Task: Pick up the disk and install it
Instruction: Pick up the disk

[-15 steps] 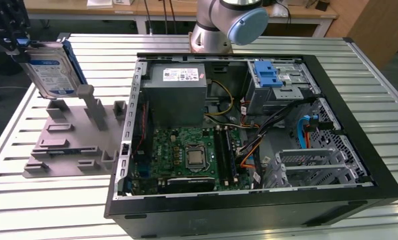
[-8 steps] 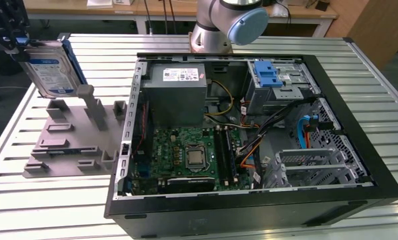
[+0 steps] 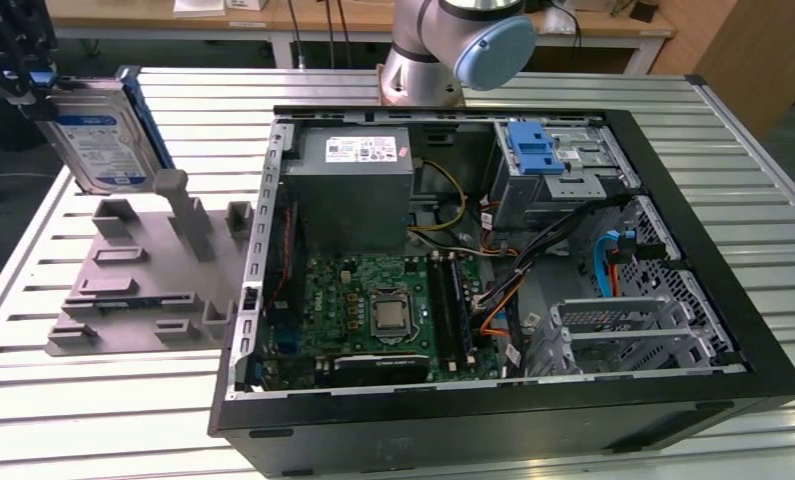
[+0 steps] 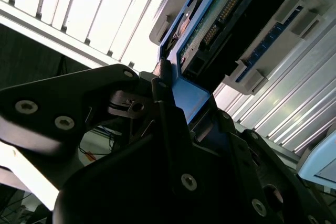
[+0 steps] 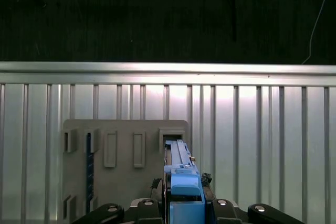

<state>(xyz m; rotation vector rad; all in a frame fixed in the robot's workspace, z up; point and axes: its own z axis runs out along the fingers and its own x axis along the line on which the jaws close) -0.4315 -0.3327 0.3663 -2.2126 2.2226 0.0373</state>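
At the exterior view's far left, your gripper (image 3: 21, 72) is closed on the disk (image 3: 97, 140), clamping the end of its blue carrier. The disk hangs below the gripper with its long axis running steeply down, tilted a little toward the exterior view's right, label face turned toward the camera. Its lower end sits right at the tall post of the grey fixture (image 3: 130, 290) on the surface (image 3: 104, 400). From this angle you cannot tell whether that end is clear of the fixture or just touching it.

Looking down in the first wrist view, the disk (image 5: 178, 156) shows edge-on, a thin line leading straight away from the gripper (image 5: 185, 211) to the open slot (image 5: 170, 137) at the fixture's corner. So the disk's long axis lines up with that slot, and the gripper is directly above it.

The relation that matters for you is sideways. The open case (image 3: 504, 430) lies wholly to the exterior view's right of the disk, with its left wall just beside the fixture. The grey metal cage (image 3: 624, 335) sits in the case's near right corner, well apart from the disk, with the motherboard and a tangle of cables between. The disk now stands nearly upright, while the cage's openings appear to lie closer to flat, so I judge the two axes are not yet aligned.
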